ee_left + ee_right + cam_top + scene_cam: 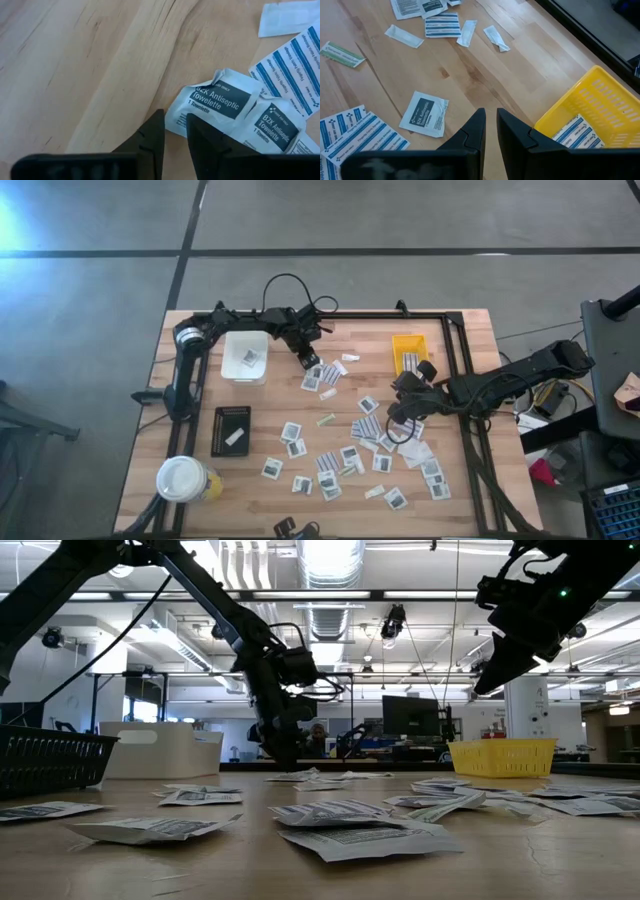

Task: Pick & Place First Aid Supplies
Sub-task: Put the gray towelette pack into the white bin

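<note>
First aid supplies lie scattered flat over the wooden table [200,405]: white packets with dark patches [330,465] and striped strips [368,428]. My left gripper [307,363] [175,117] points steeply down by the white tray, open only narrowly. Its fingertips stand on either side of the corner of an antiseptic towelette packet [220,102] that lies flat, overlapped by a second packet [272,127]. My right gripper [400,408] [490,117] hovers shut and empty above the table next to the yellow tray [600,100]. My left gripper comes from above, slanting down, with the towelette packet's near corner [172,125] in the gap between its fingertips. One finger [205,145] covers part of the packet. The packet lies flat on the table. I cannot tell whether the fingers touch it.
A white tray [245,340] holds a packet at the far left. A black tray [218,430] with one packet sits nearer, and a white-lidded yellow cup [182,480] stands at the near left corner. The yellow tray [408,345] holds striped strips [575,132]. A black frame [465,380] borders the right.
</note>
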{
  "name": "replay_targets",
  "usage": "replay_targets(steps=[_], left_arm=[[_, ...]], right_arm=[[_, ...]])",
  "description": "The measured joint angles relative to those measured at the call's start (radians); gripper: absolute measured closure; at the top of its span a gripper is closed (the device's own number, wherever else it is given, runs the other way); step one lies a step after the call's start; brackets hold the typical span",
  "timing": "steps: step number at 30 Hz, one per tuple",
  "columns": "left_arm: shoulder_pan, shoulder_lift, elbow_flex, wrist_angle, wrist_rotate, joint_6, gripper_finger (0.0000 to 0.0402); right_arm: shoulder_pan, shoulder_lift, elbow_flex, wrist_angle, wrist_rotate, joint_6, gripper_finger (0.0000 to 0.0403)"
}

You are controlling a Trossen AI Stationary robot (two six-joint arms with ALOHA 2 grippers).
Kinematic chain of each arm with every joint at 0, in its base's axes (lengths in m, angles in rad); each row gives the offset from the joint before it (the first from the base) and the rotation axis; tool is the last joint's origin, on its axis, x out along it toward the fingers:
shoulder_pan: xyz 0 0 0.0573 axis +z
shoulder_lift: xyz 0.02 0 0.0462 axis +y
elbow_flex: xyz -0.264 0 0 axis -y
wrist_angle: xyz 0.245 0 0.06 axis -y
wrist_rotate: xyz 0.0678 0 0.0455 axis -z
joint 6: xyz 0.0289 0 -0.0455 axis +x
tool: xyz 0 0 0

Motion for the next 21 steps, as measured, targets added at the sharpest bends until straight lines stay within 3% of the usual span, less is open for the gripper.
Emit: replay_targets(steps=[11,21], left_arm=[[0.002,0.0,-0.002,0.012,-0.007,-0.017,0.0397],[0.002,-0.01,-0.004,0.003,0.0,-0.04,0.0401]], right_arm=[[0.0,0.0,-0.001,0.002,0.0,0.002,0.036],[0.0,0.0,-0.002,0.003,0.0,0.006,0.036]])
